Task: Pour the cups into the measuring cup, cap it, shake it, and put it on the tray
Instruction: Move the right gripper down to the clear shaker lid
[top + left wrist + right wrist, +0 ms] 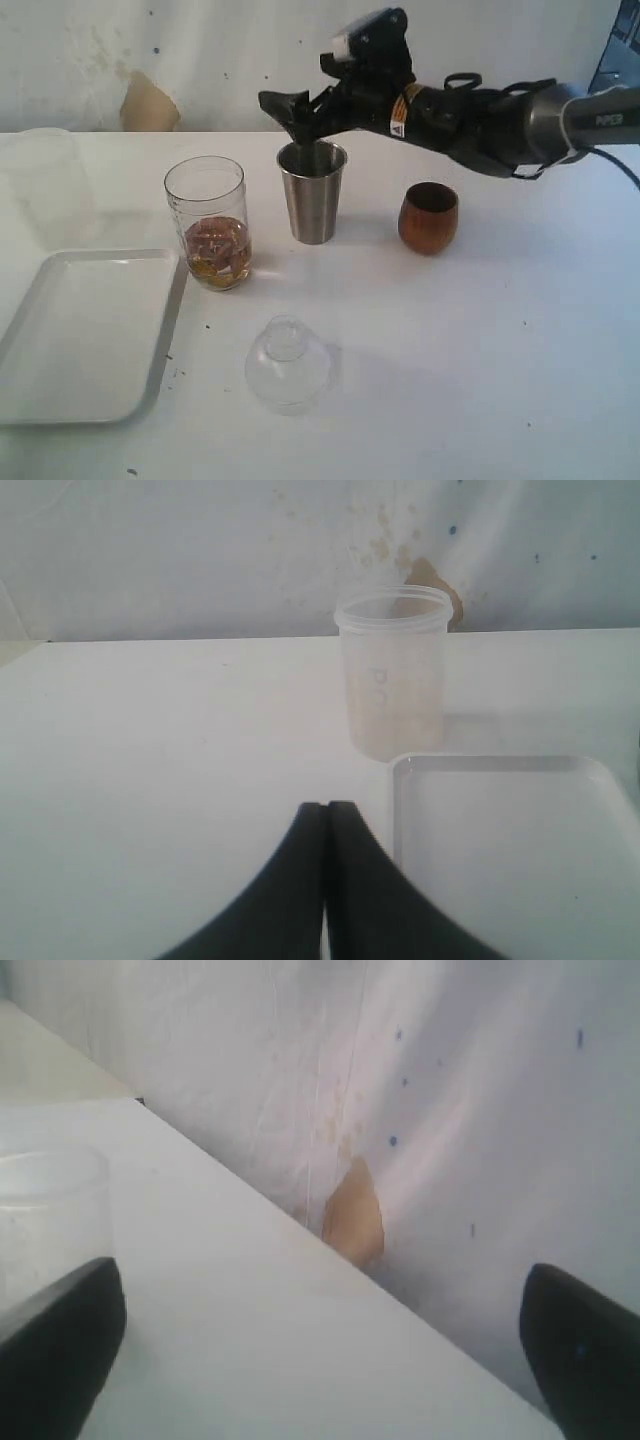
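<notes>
Brushed steel is the worry in the exterior view. The steel tumbler [312, 192] stands upright directly under the right claw [297, 118]. The claw's lower finger looks level with the rim, though whether it touches cannot be told. The measuring cup [207, 222], with brownish contents at its bottom, stands past the claw's tips and lower. The wooden cup [428, 217] sits back under the forearm behind the claw, and the tray [85, 335] lies well beyond the measuring cup. A clear domed lid [288, 362] lies on the table below the claw, toward the camera. If the claw descends with a finger on the rim rather than outside it, the tumbler would likely tip and spill. The smooth tapered wall might also slip out of a loose squeeze, and a low sweep of the forearm could knock the wooden cup.

In the left wrist view, the left claw [327, 825] is pressed together, pinching nothing. A frosted cup [392, 670] stands ahead of it and the tray's corner lies well below and ahead of its tips. A forward push would likely pass well above the tray.

In the right wrist view, the right claw's fingers [60, 1350] are spread wide with nothing between them. The tumbler does not show, so alignment cannot be checked here. A pale cup [50, 1200] sits near one finger, and which cup it is cannot be told.
</notes>
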`<state>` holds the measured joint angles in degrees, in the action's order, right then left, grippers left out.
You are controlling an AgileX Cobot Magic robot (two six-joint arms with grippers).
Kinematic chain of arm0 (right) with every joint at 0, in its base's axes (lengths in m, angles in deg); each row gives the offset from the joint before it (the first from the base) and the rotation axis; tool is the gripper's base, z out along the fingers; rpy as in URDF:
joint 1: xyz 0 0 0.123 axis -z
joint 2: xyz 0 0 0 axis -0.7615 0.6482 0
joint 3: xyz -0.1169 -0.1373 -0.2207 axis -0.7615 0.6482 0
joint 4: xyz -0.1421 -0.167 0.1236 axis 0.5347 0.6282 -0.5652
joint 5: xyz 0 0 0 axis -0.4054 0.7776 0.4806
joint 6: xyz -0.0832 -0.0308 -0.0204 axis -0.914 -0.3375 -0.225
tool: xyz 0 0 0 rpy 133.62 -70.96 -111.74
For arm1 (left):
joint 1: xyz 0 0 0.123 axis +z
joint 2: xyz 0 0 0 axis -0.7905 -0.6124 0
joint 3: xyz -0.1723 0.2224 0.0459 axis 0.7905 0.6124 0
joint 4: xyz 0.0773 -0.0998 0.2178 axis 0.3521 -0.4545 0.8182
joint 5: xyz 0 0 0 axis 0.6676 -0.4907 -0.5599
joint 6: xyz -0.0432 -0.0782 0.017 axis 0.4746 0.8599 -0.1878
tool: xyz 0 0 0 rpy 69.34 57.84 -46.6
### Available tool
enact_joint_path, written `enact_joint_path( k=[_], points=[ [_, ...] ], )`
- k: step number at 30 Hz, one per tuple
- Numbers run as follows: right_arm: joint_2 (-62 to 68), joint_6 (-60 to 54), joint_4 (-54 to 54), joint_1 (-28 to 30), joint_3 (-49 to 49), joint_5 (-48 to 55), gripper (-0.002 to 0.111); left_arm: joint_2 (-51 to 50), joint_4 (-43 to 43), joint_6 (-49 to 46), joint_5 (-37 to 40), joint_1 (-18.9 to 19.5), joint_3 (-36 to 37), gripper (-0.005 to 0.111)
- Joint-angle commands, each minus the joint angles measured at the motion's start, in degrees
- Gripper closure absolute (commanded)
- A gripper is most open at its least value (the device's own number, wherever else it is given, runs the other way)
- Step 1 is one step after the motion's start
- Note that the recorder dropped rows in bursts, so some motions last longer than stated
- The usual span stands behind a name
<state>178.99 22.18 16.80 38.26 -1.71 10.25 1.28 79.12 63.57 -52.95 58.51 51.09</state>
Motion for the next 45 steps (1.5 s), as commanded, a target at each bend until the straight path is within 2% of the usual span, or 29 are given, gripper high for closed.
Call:
enact_joint_path(
  k=[1, 8, 13, 17, 19, 25, 30, 34, 41, 45],
  points=[
    [-6.81, 8.61, 5.55, -0.03, -0.15, -0.01, 0.003, 0.19, 0.31, 0.07, -0.68, -0.05, 0.29, 0.107],
    [-16.22, 26.68, 22.53, -0.03, -0.15, 6.54, 0.003, 0.19, 0.31, 0.07, -0.68, -0.05, 0.29, 0.107],
    [-20.64, 38.93, 34.58, -0.03, -0.15, 5.33, 0.003, 0.19, 0.31, 0.07, -0.68, -0.05, 0.29, 0.107],
    [-23.9, 54.04, 47.51, -0.03, -0.15, 4.4, 0.003, 0.19, 0.31, 0.07, -0.68, -0.05, 0.29, 0.107],
    [-24.93, 58.49, 47.51, -0.03, 0.72, 2.13, 0.003, 0.19, 0.31, 0.07, -0.68, -0.05, 0.29, 0.107],
    [-26.03, 61.29, 47.51, -0.61, 3.45, -7.73, 0.003, 0.19, 0.31, 0.07, -0.68, -0.05, 0.29, 0.107],
    [-27.0, 57.99, 47.51, -0.61, 7.93, -8.96, 0.003, 0.19, 0.31, 0.07, -0.68, -0.05, 0.29, 0.107],
    [-30.06, 54.84, 47.51, -0.61, 12.01, 3.53, 0.003, 0.19, 0.31, 0.07, -0.68, -0.05, 0.29, 0.107],
    [-37.74, 55.04, 47.51, -3.69, 19.68, 38.45, 0.003, 0.19, 0.31, 0.07, -0.68, -0.05, 0.29, 0.107],
    [-40.84, 56.91, 47.51, -4.74, 23.84, 50.52, 0.003, 0.19, 0.31, 0.07, -0.68, -0.05, 0.29, 0.107]
  ],
)
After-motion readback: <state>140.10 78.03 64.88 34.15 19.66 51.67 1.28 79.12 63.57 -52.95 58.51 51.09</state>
